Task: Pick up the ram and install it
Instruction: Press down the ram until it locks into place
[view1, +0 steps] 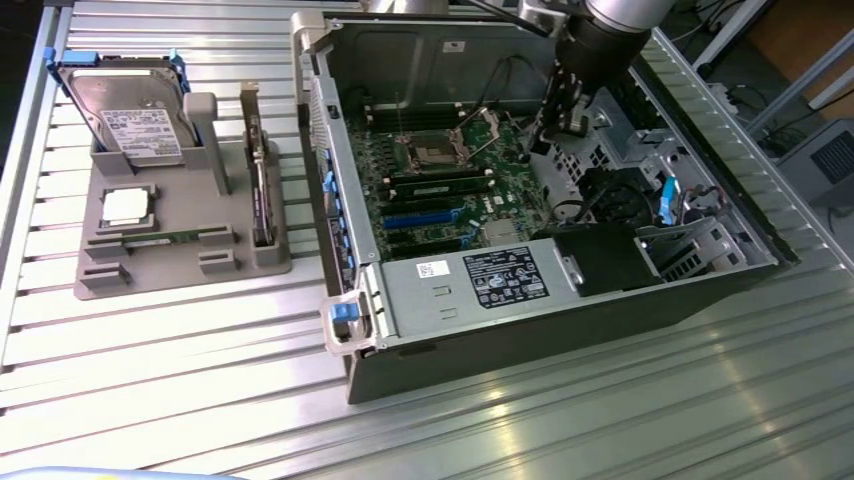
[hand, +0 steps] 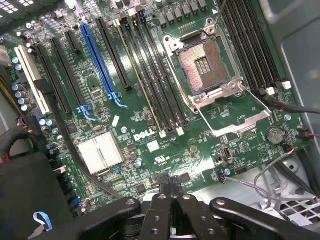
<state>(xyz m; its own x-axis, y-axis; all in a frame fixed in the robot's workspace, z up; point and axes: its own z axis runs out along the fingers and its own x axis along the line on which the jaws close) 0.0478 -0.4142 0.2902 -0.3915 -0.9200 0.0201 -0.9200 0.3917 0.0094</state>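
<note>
1. The ram (view1: 167, 238) lies flat in a groove of the grey holder (view1: 160, 272), at the exterior view's left and on the holder's near side. Nothing is touching it, so the pick-up is not yet done.
2. Just beyond it in the same holder sits the silver processor chip (view1: 127, 205). A dark card (view1: 262, 190) stands on edge to the right, and a hard drive (view1: 134, 115) stands at the far end. A good grasp would take the stick by its long edges near the middle and keep clear of these neighbours.
3. The open computer case (view1: 534, 330) stands well apart, to the exterior view's right.
4. The gripper (view1: 567, 122) hangs inside that case above the motherboard (hand: 150, 137). In the wrist view its fingers (hand: 165, 187) are pressed together with nothing between them.
5. The long memory slots (hand: 150, 75) beside the processor socket (hand: 205, 65) do not all look empty in the exterior view.
6. My judgement is that the fingers must spread before any approach to the stick. The lift should be straight out of the groove, since a tilted pull could jam it.
</note>
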